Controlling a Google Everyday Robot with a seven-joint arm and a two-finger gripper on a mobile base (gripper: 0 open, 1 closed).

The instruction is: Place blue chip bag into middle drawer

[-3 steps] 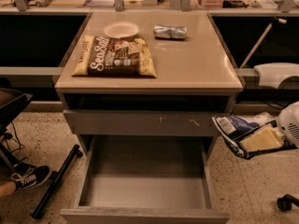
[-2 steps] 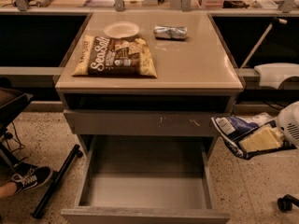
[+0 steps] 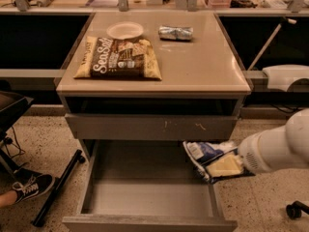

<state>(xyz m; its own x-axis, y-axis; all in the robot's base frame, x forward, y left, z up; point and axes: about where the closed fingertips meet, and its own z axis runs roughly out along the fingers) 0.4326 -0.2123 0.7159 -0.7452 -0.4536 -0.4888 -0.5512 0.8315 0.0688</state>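
Observation:
The blue chip bag [image 3: 202, 153], dark blue with white patches, hangs in the air over the right side of the open middle drawer [image 3: 145, 197]. The drawer is pulled out at the bottom of the cabinet, with a plain grey floor and nothing in it. My gripper [image 3: 219, 166] comes in from the right on a white arm [image 3: 275, 146] and is shut on the bag's right end, holding it tilted just above the drawer's right wall.
The grey drawer front with pale scratches [image 3: 149, 126] is closed above. On the cabinet top lie the tan Sea Salt bag [image 3: 118, 58], a white plate [image 3: 124, 30] and a silver foil packet [image 3: 175, 32]. A person's shoe [image 3: 31, 187] and a black pole [image 3: 58, 187] are on the floor to the left.
My gripper has moved left with the blue chip bag, from outside the cabinet's right side to over the drawer's right part. The rest is unchanged.

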